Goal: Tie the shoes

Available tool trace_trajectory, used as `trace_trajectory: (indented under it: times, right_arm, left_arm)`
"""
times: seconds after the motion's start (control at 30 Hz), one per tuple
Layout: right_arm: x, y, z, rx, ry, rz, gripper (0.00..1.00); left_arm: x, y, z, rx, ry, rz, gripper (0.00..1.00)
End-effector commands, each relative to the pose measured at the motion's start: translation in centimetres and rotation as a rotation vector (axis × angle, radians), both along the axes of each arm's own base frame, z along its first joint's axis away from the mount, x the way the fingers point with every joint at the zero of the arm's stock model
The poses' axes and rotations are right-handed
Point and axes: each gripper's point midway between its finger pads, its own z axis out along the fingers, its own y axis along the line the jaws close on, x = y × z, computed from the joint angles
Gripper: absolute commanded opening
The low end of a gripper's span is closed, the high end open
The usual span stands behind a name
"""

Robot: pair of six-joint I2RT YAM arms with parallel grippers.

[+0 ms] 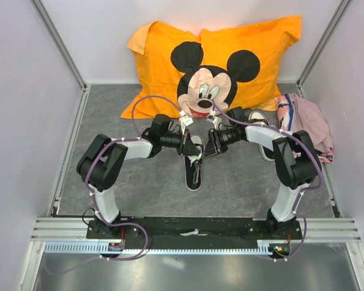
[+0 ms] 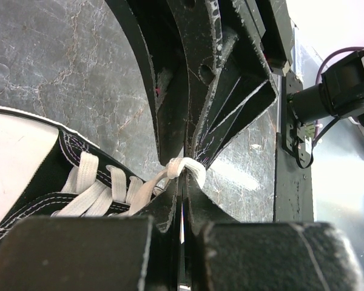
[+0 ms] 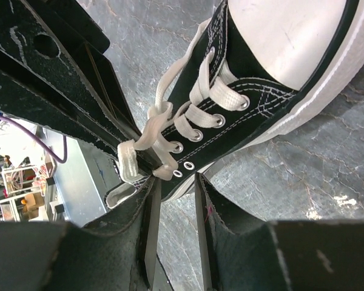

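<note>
The left jaws are pressed together on the long white lace (image 2: 188,167). The right jaws stand slightly spread at the collar of the small black canvas sneaker (image 1: 194,173), mid-frame on the grey marbled desk (image 1: 139,194). As I judge it, the pinched loop should be drawn outward evenly and taut, without dragging the sneaker.

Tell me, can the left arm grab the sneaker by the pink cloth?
Probably not: the left tool is shut on the middle sneaker's lace, and the right arm blocks the way.

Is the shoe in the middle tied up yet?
Not tied yet. The shoe has loose laces, no bow, and the left gripper pinches one loop.
</note>
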Motion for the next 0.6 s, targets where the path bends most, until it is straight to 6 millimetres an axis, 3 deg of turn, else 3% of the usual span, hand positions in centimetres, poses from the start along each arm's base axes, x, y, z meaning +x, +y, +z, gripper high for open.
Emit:
trace_trajectory:
  times: [0.0, 0.4, 0.53, 0.57]
  right_arm:
    - [1.3, 1.0, 1.6, 0.052, -0.073, 0.031, 0.37]
    - [1.6, 1.4, 2.5, 0.089, -0.125, 0.06, 0.36]
    - [1.7, 1.5, 2.7, 0.1, -0.147, 0.065, 0.28]
    - [1.6, 1.5, 2.7, 0.102, -0.148, 0.067, 0.21]
  left_arm:
    - [0.4, -0.6, 0.9, -0.045, -0.008, -0.029, 0.02]
    - [0.4, -0.8, 0.7, -0.053, 0.015, -0.044, 0.02]
    - [0.2, -0.9, 0.7, -0.059, 0.031, -0.056, 0.02]
    - [0.2, -0.9, 0.7, -0.061, 0.03, -0.059, 0.02]
